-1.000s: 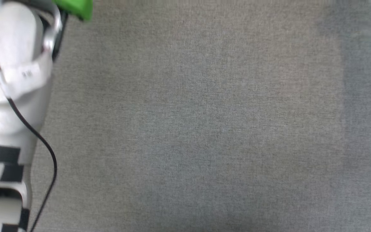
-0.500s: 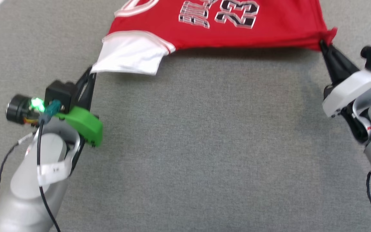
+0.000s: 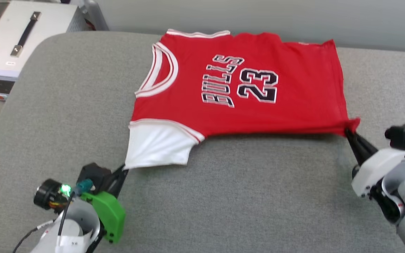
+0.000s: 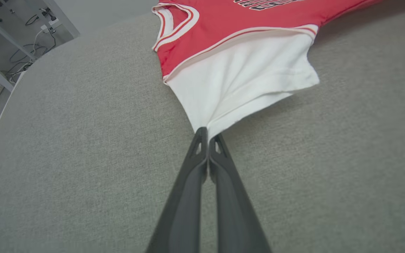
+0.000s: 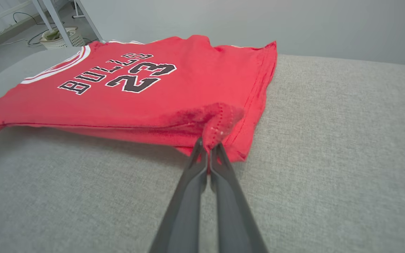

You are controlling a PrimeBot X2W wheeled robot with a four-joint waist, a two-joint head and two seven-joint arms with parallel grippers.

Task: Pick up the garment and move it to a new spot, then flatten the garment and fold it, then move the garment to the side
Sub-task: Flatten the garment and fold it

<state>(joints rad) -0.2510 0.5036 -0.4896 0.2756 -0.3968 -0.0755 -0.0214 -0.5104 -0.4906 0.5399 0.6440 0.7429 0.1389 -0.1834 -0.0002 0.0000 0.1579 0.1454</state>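
Twice over, from the head, saw the garment (image 3: 244, 88) pinched: left gripper (image 3: 124, 169) pressed shut on a corner of the white sleeve (image 3: 156, 147), right gripper (image 3: 348, 131) clamped on the red hem corner (image 3: 352, 123). Found it lying lettering-up on the grey cushion (image 3: 223, 203), near edge stretched between the two. From the left wrist, saw fingers (image 4: 188, 182) closed together on bunched white fabric. From the right wrist, saw both fingers nipping the puckered red corner, raised a little off the cushion
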